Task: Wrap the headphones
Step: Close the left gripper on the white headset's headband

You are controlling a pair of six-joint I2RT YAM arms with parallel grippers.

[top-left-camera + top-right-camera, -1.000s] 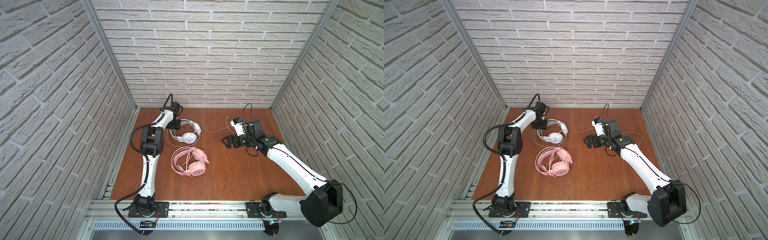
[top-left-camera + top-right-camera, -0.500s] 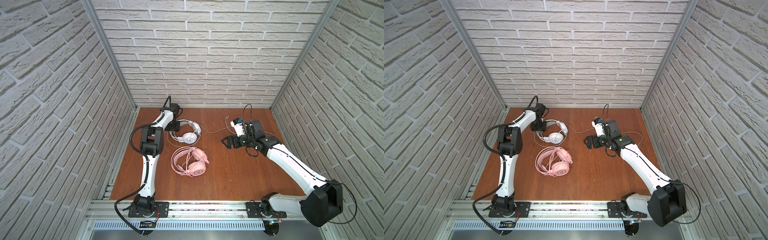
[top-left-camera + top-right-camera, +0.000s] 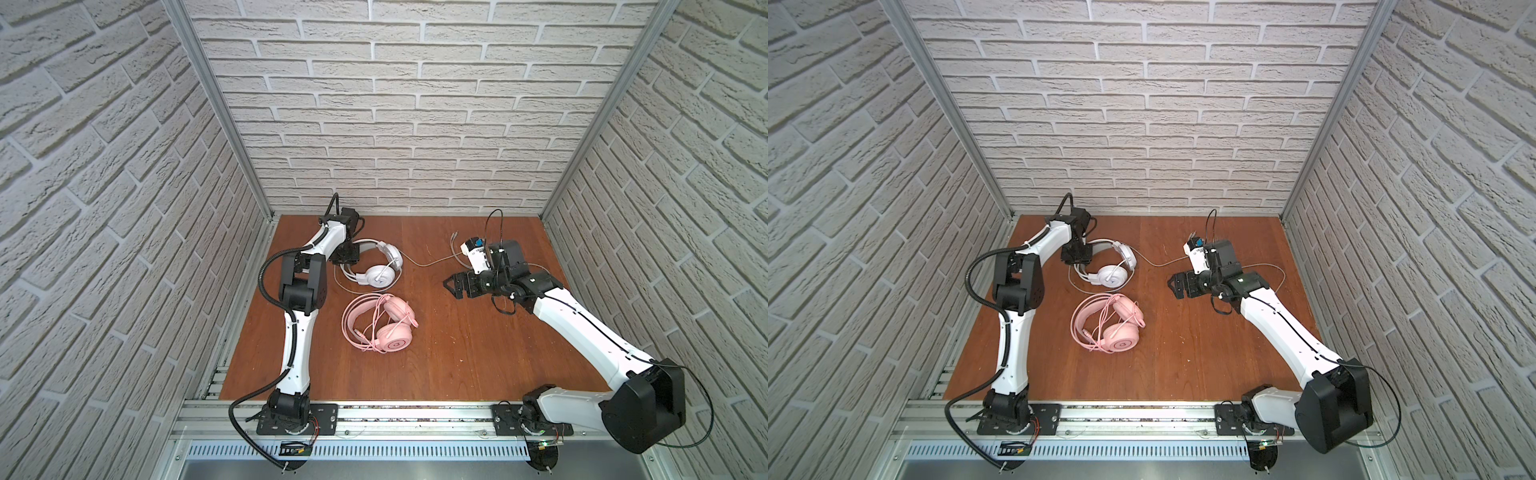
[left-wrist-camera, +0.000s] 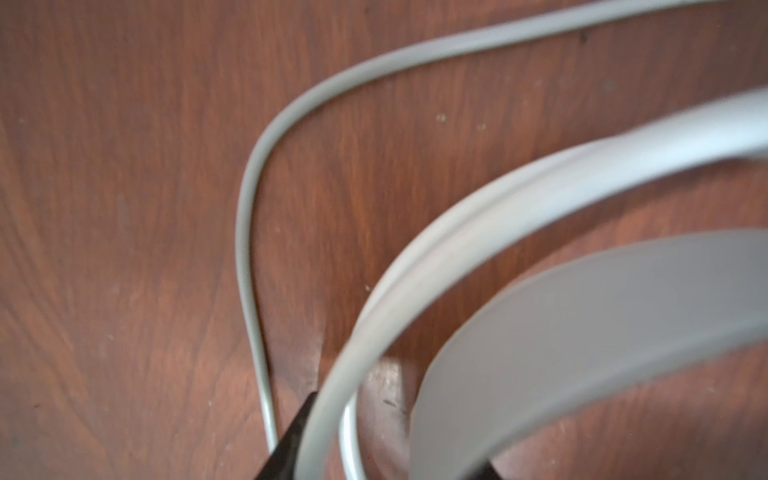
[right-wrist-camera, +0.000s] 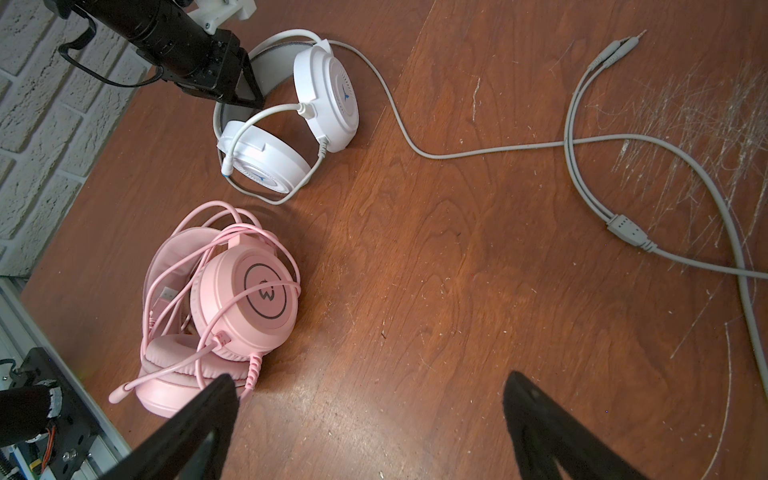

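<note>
My left hand is down at the far left of the bench, on the headband of the white headset; in the left wrist view the white band and the grey inner strap curve between my dark fingertips, but I cannot tell whether they are pinching the band or only straddling it. My right hand hangs over the middle right of the bench with its fingers spread wide and nothing between them. What matters for the next move is the white headset's grey cord: it leaves the cup, runs across the bench toward my right side, loops back near the splitter and ends in the plugs. Its loose length lies along the line between my two hands, and the free end is much nearer my right hand. I judge the right should take the cord while the left steadies the band. The pink headset lies nearer the front, its pink cord already looped around it.
</note>
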